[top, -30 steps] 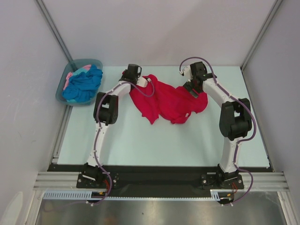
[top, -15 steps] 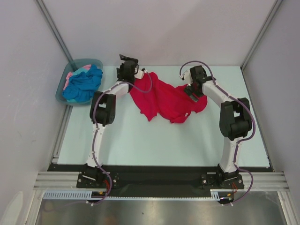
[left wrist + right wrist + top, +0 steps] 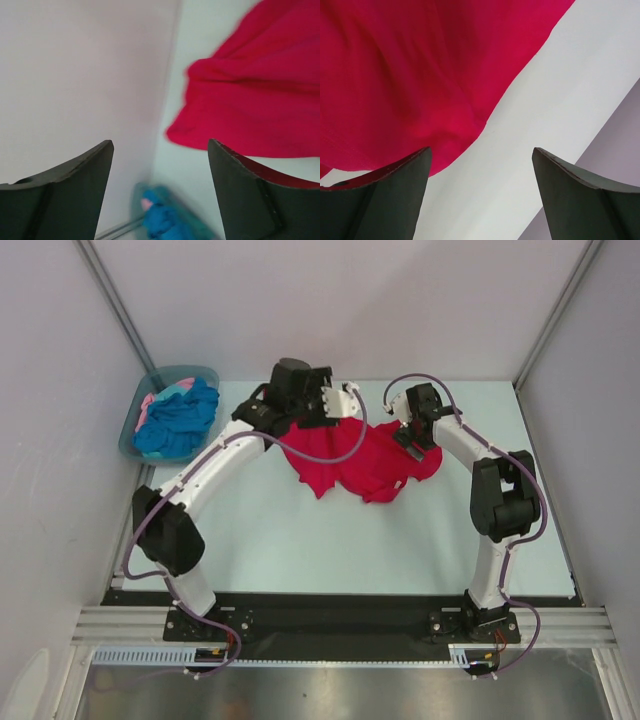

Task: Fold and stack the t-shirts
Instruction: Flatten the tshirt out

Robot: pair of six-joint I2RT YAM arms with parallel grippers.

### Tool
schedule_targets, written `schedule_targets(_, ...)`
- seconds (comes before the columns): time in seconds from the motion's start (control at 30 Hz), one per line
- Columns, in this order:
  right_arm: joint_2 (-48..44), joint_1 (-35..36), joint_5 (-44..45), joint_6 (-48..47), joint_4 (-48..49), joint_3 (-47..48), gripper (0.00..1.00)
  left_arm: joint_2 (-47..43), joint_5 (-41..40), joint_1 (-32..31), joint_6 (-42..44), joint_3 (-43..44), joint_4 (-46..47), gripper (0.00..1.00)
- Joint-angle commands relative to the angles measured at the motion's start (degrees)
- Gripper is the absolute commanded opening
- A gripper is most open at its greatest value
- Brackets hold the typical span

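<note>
Fingers of the left gripper [image 3: 160, 145] and right gripper [image 3: 481, 150] stand spread, empty, over the crumpled crimson-red cloth t-shirt [image 3: 355, 460] at mid far edge of the pale green table [image 3: 300, 540]. Fabric should be light, limp, sagging: grip hem corners or shoulders. Turquoise-blue shirt [image 3: 180, 422] and pale pink shirt [image 3: 149, 401] lie in the grey-teal plastic tub [image 3: 200, 370].

I see a pale mint table [image 3: 300, 540], matte, filling the middle of the top view. One crimson t-shirt [image 3: 360, 460] lies crumpled on it at upper centre, bunched and not spread flat. A grey-teal tub [image 3: 205, 373] sits at the table's upper-left corner, apparently across its left edge, apart from the shirt.
</note>
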Motion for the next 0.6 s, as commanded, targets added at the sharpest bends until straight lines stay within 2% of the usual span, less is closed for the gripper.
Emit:
schedule_targets(0.0,-3.0,-0.1,0.4,-1.0,1.2,0.0,0.88,3.1,5.7,-0.6,-12.0,-6.1,-14.0,0.80)
schedule_targets(0.07,-2.8,0.0,0.4,-1.4,1.2,-0.1,0.88,2.5,4.4,-1.6,-14.7,-9.6,-13.6,0.72)
schedule_targets(0.13,-2.5,0.0,0.5,-1.7,1.3,0.2,0.88,1.8,1.3,-2.1,-17.6,-12.5,-11.2,0.68)
schedule_targets(0.3,-2.0,0.5,0.8,-1.9,1.2,1.1,0.88,-1.7,-8.6,-4.8,-18.4,-24.5,-1.5,0.71)
schedule_targets(0.4,-1.8,1.0,1.0,-2.1,1.0,1.0,0.88,-4.0,-9.4,-6.5,-19.5,-28.4,-0.3,0.71)
schedule_targets(0.57,-2.3,1.6,1.1,-2.1,0.6,0.9,0.88,-6.1,-9.4,-8.4,-22.7,-30.0,-1.3,0.72)
